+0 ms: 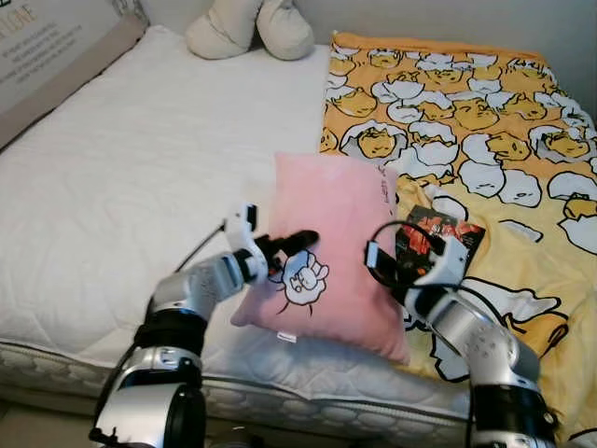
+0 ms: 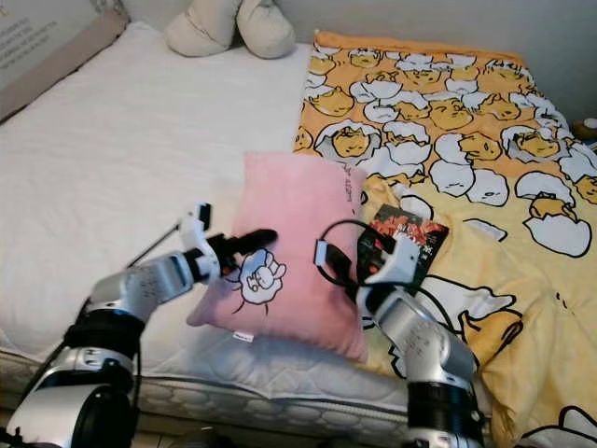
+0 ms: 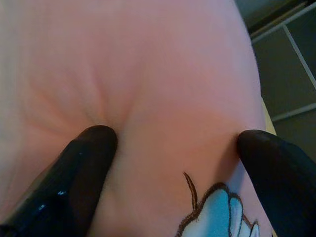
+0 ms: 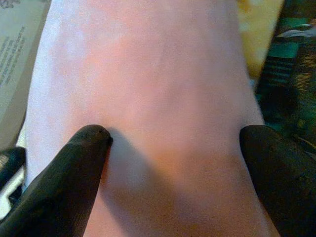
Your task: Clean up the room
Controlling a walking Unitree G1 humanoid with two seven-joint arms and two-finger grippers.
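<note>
A pink pillow (image 1: 331, 219) with a white cartoon print lies near the bed's front edge, partly on the white mattress (image 1: 140, 177) and partly on the yellow blanket (image 1: 485, 121). My left gripper (image 1: 291, 245) presses against the pillow's left side. In the left wrist view this gripper (image 3: 173, 143) is open, both fingertips (image 3: 94, 148) dented into the pink fabric. My right gripper (image 1: 392, 264) is at the pillow's right edge. In the right wrist view it (image 4: 173, 138) is open too, fingertips (image 4: 91, 143) resting on the pillow.
A dark printed packet or book (image 1: 443, 238) lies on the blanket just right of the pillow, beside my right wrist. A beige plush cushion (image 1: 250, 28) sits at the head of the bed. A large printed cushion leans at the far left.
</note>
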